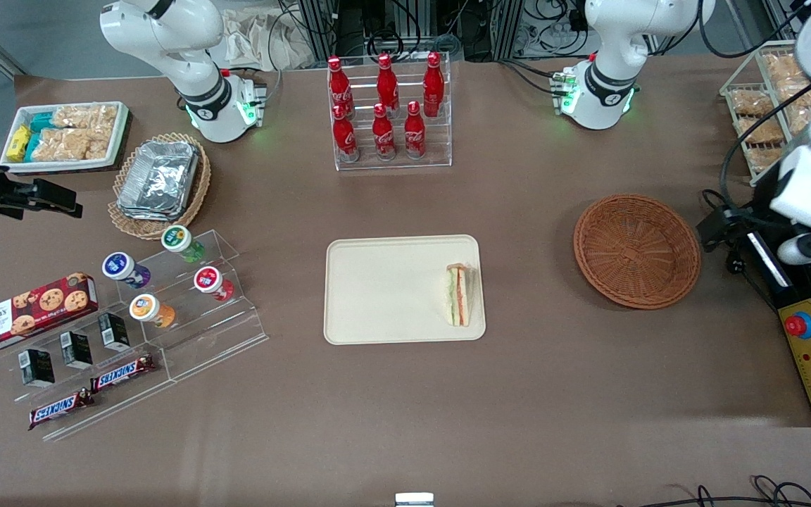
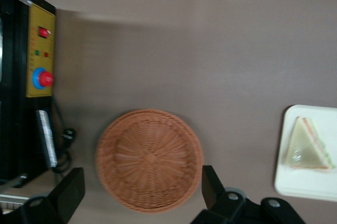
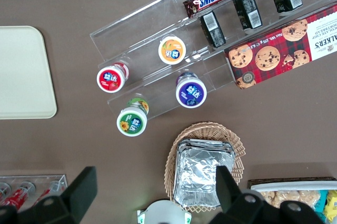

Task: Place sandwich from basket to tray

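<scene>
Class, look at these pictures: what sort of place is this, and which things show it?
Probably a robot lab set up like a snack shop: cola bottles in a clear rack, a sandwich on a tray, the open gripper above an empty basket.

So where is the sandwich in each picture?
Front view: the sandwich lies on the tray, at its edge nearest the basket.
Left wrist view: sandwich on the tray, with the open tool above the basket.
Right wrist view: not in it.
Shared landmark: the tray.

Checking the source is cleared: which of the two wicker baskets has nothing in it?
The reddish-brown round basket, under the open gripper. The paler one holds foil containers. The sandwich lies on the tray.
</scene>
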You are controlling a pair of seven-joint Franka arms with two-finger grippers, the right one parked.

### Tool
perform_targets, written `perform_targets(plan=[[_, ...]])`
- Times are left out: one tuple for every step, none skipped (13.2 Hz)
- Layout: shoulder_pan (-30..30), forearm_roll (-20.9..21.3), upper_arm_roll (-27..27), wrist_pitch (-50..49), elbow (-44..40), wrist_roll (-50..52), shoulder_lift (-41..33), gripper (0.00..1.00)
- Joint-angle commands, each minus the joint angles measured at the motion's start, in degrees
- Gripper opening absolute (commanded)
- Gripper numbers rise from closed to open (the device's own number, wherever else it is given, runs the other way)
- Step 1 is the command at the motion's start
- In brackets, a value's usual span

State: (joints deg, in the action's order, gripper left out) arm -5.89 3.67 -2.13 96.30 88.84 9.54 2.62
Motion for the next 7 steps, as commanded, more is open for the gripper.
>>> perform_targets(plan=[[3.77, -1.47, 0.55, -2.25, -3.23, -6.8, 0.54, 0.99], [4.13, -1.47, 0.46, -3.04, -4.97, -7.6, 0.89, 0.99], [4.13, -1.64, 0.38, -3.31, -6.99, -8.39, 1.76, 0.99], [4.22, -2.08, 0.37, -4.1, -8.67, -9.7, 2.9, 0.99], [4.22, -3.04, 0.37, -5.76, -9.55, -9.89, 3.43, 0.99], [4.22, -4.36, 0.29, -6.03, -9.74, -9.46, 3.35, 0.99], [4.22, -4.72, 0.03, -6.04, -9.74, -9.63, 3.18, 0.99]])
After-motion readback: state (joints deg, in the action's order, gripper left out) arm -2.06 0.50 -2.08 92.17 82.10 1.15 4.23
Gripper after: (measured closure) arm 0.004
